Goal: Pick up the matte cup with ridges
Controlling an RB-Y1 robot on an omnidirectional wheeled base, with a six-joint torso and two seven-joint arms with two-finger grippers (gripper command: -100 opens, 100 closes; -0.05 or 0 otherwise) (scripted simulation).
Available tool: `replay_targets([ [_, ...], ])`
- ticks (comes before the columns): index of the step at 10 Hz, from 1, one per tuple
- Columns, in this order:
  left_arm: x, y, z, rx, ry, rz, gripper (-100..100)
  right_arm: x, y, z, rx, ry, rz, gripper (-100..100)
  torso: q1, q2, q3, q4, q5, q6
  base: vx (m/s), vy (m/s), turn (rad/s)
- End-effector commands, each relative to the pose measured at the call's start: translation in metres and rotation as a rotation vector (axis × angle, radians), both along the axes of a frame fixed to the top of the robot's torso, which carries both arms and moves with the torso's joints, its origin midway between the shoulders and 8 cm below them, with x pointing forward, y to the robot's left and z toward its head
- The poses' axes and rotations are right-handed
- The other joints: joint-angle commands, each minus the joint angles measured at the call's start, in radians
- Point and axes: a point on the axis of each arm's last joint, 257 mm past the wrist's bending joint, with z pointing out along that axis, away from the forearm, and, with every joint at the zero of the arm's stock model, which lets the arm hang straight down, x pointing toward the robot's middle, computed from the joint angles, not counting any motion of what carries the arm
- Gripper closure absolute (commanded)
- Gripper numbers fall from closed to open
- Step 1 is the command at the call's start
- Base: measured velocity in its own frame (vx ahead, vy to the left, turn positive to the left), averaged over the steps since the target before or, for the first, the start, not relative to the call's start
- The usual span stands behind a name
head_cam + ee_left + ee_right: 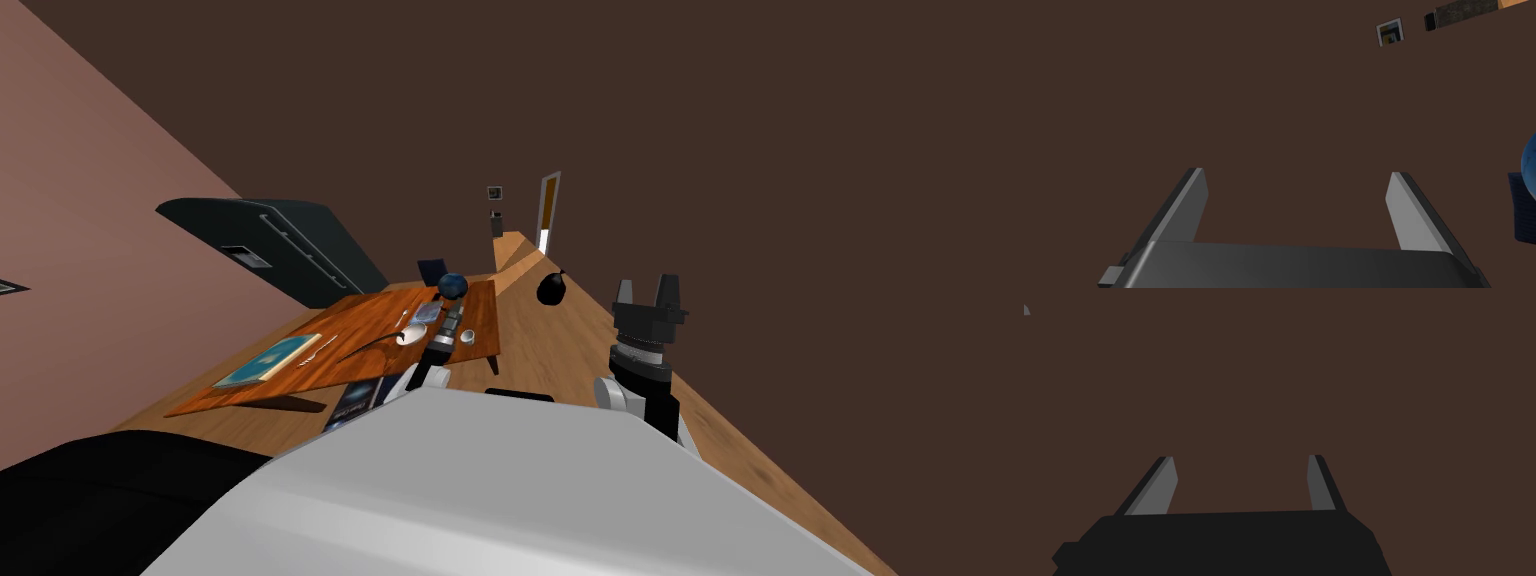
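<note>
At 3 o'clock on the table, the white cup is too small to show ridges; the left forearm hides what lies at its 9 o'clock. The blue globe is cut by the picture's edge.

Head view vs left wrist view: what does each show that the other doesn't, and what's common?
Head view's extras: the wooden table with a small white cup and a book on it, a black round object, the doorway, and the right gripper, open. Left wrist view's extra: the left gripper close up, fingers open with nothing between them. Shared: the blue globe, the framed picture and the brown wall.
</note>
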Motion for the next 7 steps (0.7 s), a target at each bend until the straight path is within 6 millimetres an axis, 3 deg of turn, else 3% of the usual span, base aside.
replay_targets([
  [1,0.006,0.005,-0.022,0.018,0.055,-0.005,-100,0.000,0.000,0.000,0.000,0.000,0.000,0,0.000,0.000,0.000,0.000,0.000,0.000,0.007,-0.044,-0.021],
  [4,0.011,0.012,-0.050,0.034,0.125,-0.002,-100,0.000,0.000,0.000,0.000,0.000,0.000,0,-0.001,0.000,0.000,0.000,0.000,0.000,0.010,-0.042,-0.017],
  [5,0.014,0.019,-0.073,0.049,0.183,0.000,-100,0.000,0.000,0.000,0.000,0.000,0.000,0,0.000,0.000,0.000,0.000,0.000,0.000,0.016,-0.049,-0.032],
  [7,0.016,0.029,-0.099,0.065,0.250,0.007,-100,0.000,0.000,0.000,0.000,0.000,0.000,0,-0.002,-0.001,-0.001,0.000,0.000,0.000,0.034,-0.068,-0.035],
])
